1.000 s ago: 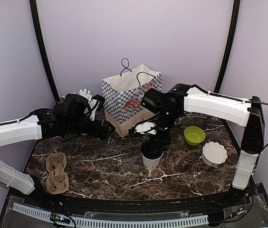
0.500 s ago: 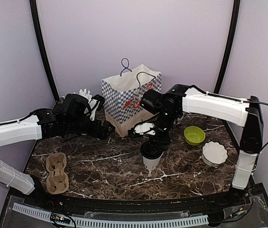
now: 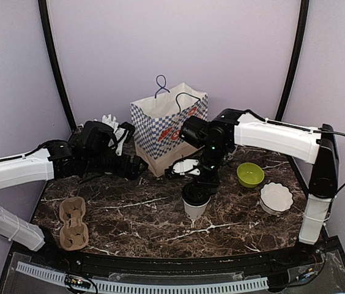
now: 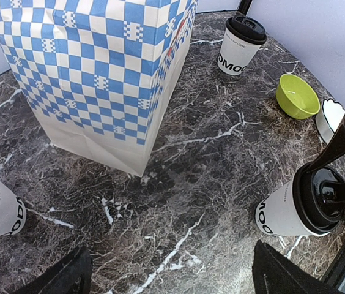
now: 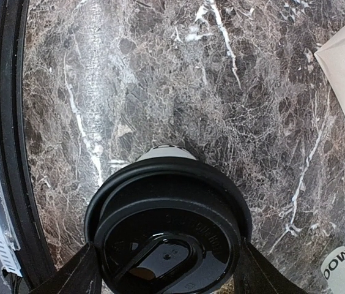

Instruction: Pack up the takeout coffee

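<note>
One takeout coffee cup [image 3: 195, 205], white with a black lid, stands on the marble table in front of the bag. It also shows in the left wrist view [image 4: 295, 211] and the right wrist view [image 5: 169, 226]. My right gripper [image 5: 166, 272] comes down from above, with one finger against each side of the lid rim. The second coffee cup [image 4: 241, 46] stands at the back right beyond the bag; in the top view the right arm hides it. My left gripper [image 4: 172, 275] is open and empty, well above the table to the left of the bag.
A blue-checked paper bag [image 3: 166, 125] stands open at the back centre. A cardboard cup carrier [image 3: 73, 222] lies front left. A lime-green bowl [image 3: 249, 174] and a white bowl [image 3: 276, 197] sit at the right. A cup with straws [image 3: 112, 125] stands behind the left arm.
The right wrist has stayed over the cup. The cup, the bag and the left arm have not moved.
</note>
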### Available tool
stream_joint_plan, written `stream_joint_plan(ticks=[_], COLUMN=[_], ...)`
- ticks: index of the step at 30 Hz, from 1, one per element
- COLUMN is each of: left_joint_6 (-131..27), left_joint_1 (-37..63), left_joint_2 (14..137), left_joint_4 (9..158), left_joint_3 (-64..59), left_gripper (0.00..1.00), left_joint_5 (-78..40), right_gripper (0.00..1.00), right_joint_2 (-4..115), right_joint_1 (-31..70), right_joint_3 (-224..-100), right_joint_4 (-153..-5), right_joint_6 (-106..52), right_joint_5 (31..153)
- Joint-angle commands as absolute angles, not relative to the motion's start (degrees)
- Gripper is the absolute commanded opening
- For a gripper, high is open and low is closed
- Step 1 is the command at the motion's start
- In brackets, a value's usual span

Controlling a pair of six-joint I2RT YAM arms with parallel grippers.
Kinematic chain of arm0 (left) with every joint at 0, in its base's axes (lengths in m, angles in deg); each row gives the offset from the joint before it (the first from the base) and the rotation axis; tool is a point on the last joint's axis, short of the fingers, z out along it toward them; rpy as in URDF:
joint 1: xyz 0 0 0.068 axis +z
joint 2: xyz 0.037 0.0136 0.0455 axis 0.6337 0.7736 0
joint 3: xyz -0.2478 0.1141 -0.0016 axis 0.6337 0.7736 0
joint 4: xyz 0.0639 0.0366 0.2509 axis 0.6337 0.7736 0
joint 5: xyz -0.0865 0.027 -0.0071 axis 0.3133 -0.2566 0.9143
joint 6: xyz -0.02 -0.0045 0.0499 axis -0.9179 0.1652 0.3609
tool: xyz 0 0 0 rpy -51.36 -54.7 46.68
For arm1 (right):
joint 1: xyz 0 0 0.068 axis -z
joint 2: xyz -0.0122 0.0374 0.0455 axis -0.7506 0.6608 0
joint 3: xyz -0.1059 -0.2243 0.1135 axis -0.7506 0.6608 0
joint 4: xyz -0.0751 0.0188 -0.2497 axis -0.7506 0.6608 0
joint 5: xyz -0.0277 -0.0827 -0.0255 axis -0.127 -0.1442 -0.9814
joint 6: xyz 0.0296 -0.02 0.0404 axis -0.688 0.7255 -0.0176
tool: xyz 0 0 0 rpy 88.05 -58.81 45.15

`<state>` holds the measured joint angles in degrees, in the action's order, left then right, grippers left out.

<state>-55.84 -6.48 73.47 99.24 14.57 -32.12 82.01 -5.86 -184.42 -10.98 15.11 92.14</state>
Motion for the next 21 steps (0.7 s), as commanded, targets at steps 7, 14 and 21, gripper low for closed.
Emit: stream_joint_plan(ticks=[7, 14, 21], left_joint_6=[-54.8, -54.8, -54.8], left_joint_1=[-6.3, -6.3, -6.3], left_joint_2=[73.7, 73.6, 73.5], left_joint_4=[98.6, 98.7, 98.9], left_joint_3=[14.5, 14.5, 14.6], left_gripper=[0.93, 0.93, 0.93], left_joint_5=[-31.9, -32.0, -32.2], right_gripper=[0.66, 0.66, 0.67], right_joint_2=[81.1, 82.0, 83.4], right_joint_1=[-6.6, -6.6, -6.8], right_joint_3=[-186.3, -185.4, -185.1], right_joint_4=[-9.1, -9.7, -9.6], right_joint_6=[14.5, 14.5, 14.6], right_joint_5=[90.1, 91.0, 92.1])
